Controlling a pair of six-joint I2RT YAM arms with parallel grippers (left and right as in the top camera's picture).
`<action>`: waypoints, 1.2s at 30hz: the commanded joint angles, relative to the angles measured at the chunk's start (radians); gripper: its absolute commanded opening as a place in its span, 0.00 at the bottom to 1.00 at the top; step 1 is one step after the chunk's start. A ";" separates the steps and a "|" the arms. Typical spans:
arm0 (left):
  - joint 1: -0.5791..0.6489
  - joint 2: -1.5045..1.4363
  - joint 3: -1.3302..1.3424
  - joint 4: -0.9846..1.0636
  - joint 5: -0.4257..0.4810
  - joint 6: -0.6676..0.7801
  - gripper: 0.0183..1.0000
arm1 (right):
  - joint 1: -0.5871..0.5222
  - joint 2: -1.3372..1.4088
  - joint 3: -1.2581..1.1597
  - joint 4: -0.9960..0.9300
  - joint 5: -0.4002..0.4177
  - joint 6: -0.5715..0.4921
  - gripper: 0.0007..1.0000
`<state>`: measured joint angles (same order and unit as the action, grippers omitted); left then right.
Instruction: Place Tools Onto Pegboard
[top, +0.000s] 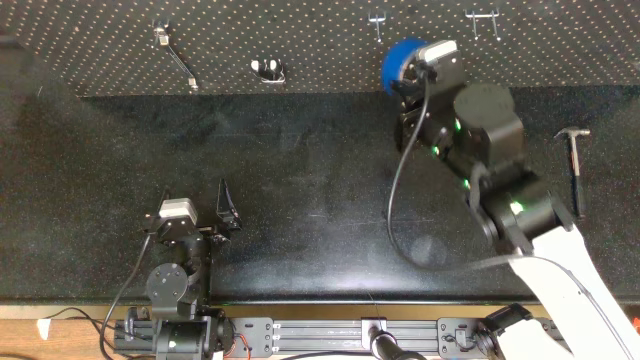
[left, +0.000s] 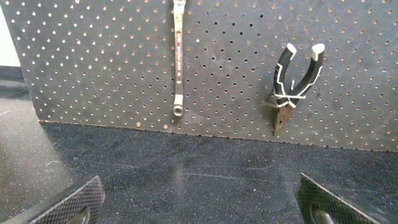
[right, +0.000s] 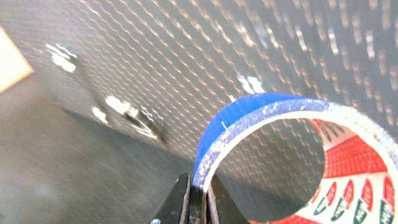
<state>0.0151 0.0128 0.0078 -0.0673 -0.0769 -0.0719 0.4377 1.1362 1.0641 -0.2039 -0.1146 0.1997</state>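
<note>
The pegboard stands ahead of both claws, along the far edge of the bench. The right claw is clamped on the rim of the tape, with the roll up close to the pegboard. The left claw sits low over the bench, its fingers wide apart. A hammer lies on the bench, off to the right of the right claw. Ahead of the left claw, a wrench and pliers hang on the pegboard.
</note>
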 joint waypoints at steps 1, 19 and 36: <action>-0.005 -0.009 -0.002 -0.007 0.010 0.002 1.00 | 0.098 0.020 0.000 0.064 0.252 -0.012 0.07; -0.005 -0.009 -0.002 -0.007 0.010 0.002 1.00 | 0.130 0.382 0.000 0.373 0.366 -0.056 0.08; -0.005 -0.009 -0.002 -0.007 0.010 0.002 1.00 | 0.130 0.508 0.000 0.528 0.446 -0.086 0.08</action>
<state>0.0151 0.0128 0.0078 -0.0673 -0.0769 -0.0719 0.5659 1.6329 1.0641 0.3111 0.3077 0.1421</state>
